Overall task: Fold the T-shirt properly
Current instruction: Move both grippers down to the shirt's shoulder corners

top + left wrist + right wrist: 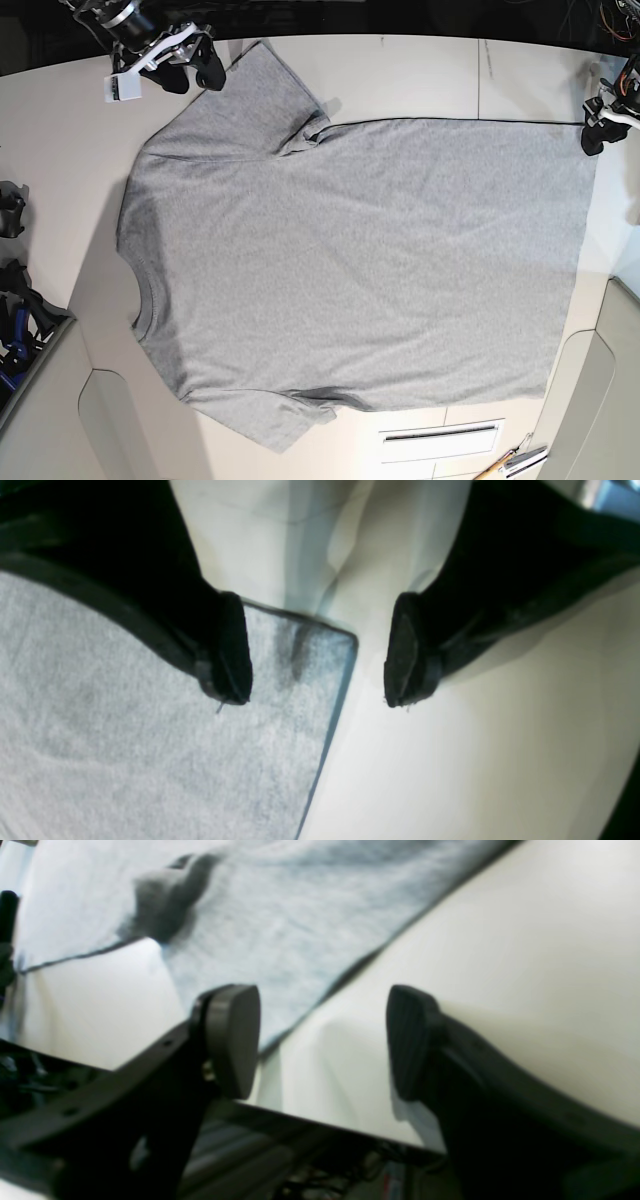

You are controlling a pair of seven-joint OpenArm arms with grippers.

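Near edge of worktop (pixel 440 70): in the base view some small tools (pixel 510 462) lie at the lower right; I cannot tell what kind they are. A dark slot (pixel 440 433) in a white panel is just left of them.

T-shirt (pixel 350 260): it lies flat and spread out on the pale worktop, plain grey side up, no lettering visible. The ribbed neck (pixel 135 290) points to the left of the base view and the bottom hem (pixel 575 250) to the right. One sleeve (pixel 270 420) is at the near side, the other sleeve (pixel 265 85) at the far side. A small wrinkle sits at the far armpit.

Left hand (pixel 317 667): it is at the far hem corner (pixel 345 635), on the right of the base view (pixel 597 122). Its two fingers are spread apart, with nothing between them. One dark pad (pixel 232 650) is over the grey cloth, the other pad (pixel 405 652) is over bare worktop. I cannot tell if the pads touch the surface.

Right hand (pixel 322 1040): it is at the far left of the base view (pixel 190 62), just beside the far sleeve. Its fingers are spread wide and hold nothing. In the wrist view the sleeve edge (pixel 325 985) runs in the background of the gap, and the hand is above the worktop edge.
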